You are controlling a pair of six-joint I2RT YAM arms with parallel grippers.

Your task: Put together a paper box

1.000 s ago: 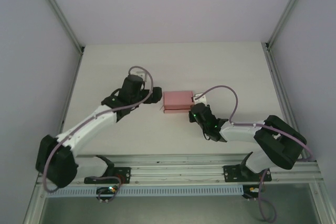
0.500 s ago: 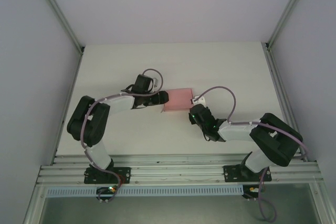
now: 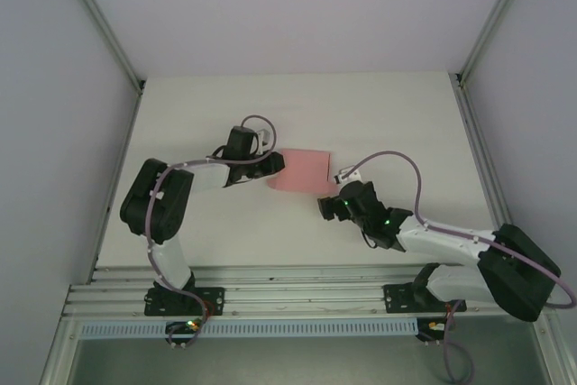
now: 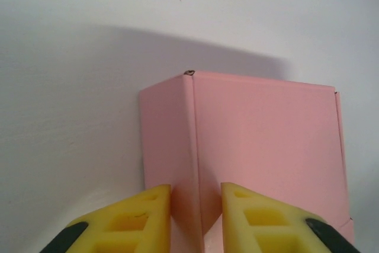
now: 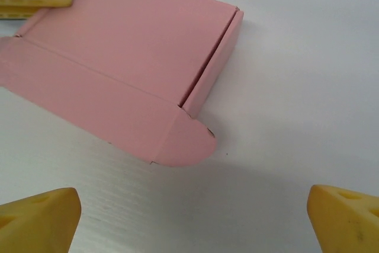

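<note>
Risk of buckled card at the pinch: left gripper (image 4: 195, 197) narrowed to a slim gap and still closing on one folded corner ridge of the paper box (image 4: 266, 140), pink card filling the space between its yellow pads (image 4: 148, 211), most of the box stretching away ahead of the fingertips. Too hard a squeeze likely to crease or flatten that thin wall; too light a one, with hold on a single corner, likely to let the box swivel or slip out during any pull or lift. Further risk of the loose rounded flap (image 5: 186, 140), sticking out flat at the box corner nearest the right gripper (image 5: 192, 205), snagging on the table (image 5: 308, 57) or folding the wrong way if dragged. Right gripper spread wide, holding nothing, set back with the box ahead and to the left of its fingers, clear of the card. Box itself matte pink, low and rectangular, lid closed flat with a visible seam along one short side, edges crisp, no dents to be made out.
</note>
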